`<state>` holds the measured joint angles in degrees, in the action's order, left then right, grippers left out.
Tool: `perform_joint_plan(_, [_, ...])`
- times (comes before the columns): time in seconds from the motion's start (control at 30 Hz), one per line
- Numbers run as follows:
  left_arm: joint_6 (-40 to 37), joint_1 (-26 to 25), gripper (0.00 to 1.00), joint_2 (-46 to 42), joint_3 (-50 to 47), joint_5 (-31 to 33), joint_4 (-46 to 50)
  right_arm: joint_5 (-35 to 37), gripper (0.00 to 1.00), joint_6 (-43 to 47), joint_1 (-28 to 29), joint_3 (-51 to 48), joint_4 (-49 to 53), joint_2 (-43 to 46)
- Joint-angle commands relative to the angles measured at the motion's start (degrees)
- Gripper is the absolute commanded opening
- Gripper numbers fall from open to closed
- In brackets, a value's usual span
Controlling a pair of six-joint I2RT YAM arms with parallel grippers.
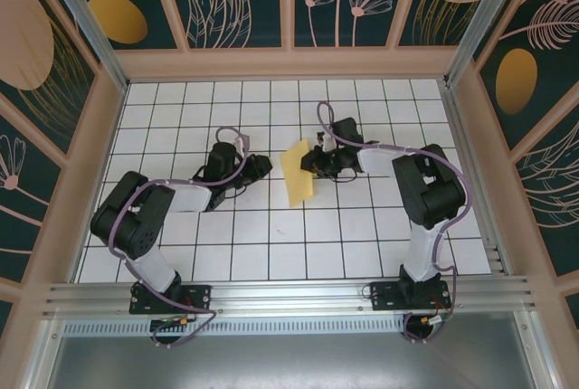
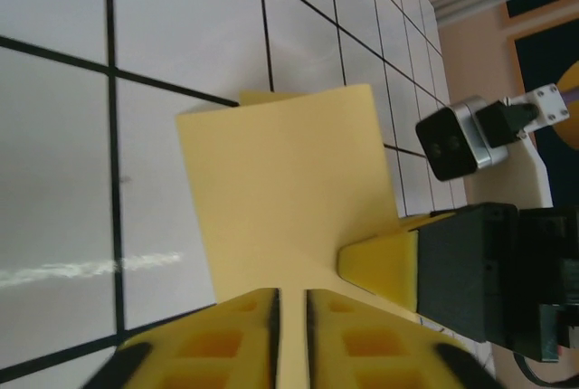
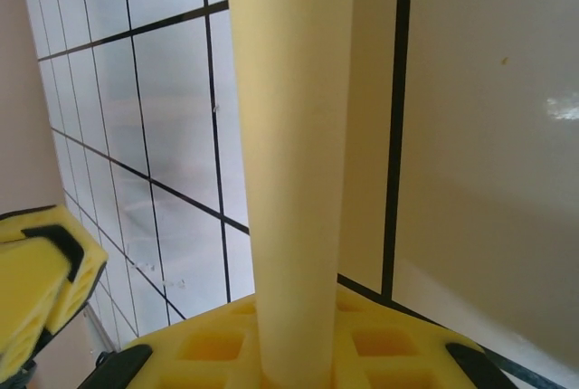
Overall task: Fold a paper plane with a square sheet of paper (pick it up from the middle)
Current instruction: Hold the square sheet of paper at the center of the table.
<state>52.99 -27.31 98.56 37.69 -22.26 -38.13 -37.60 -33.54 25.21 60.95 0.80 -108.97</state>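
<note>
Two arms reach from the near edge of the gridded desk [image 1: 271, 244] to one yellow sheet of paper [image 1: 298, 178], held by the right gripper only. The left gripper [image 2: 290, 297] is clear of the sheet's left edge and the right gripper [image 3: 291, 312] pinches its right edge.

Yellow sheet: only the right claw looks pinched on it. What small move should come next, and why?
Probably lower the right claw so the yellow sheet settles flat on the table. Only the right claw pinches it, and it appears to hang tilted and bowed above the grid, where no crease can be pressed.
</note>
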Motion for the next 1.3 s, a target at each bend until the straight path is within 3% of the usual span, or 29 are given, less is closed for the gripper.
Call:
perform_joint_plan(0.0, [1.85,-2.01,0.1,4.85,3.62,-2.1,-3.96,-3.19,0.17,1.16,-0.17,-0.94,-0.04,-1.09])
perform_joint_plan(0.37, [0.24,-4.59,0.0,12.05,10.58,0.79,4.66,-5.39,0.18,4.35,0.1,-0.72,3.71,-2.51])
perform_joint_plan(0.8, [-1.09,-4.77,0.0,16.99,15.58,3.24,16.21,-2.67,0.2,5.11,0.47,0.42,6.54,-2.48])
perform_joint_plan(0.97, [-1.92,-4.86,0.0,18.22,16.97,4.07,19.75,-0.14,0.3,6.41,0.89,0.93,8.89,0.78])
perform_joint_plan(1.27, [-2.03,-4.86,0.0,19.12,17.59,3.28,20.05,15.01,0.6,9.5,1.37,0.05,12.57,8.33])
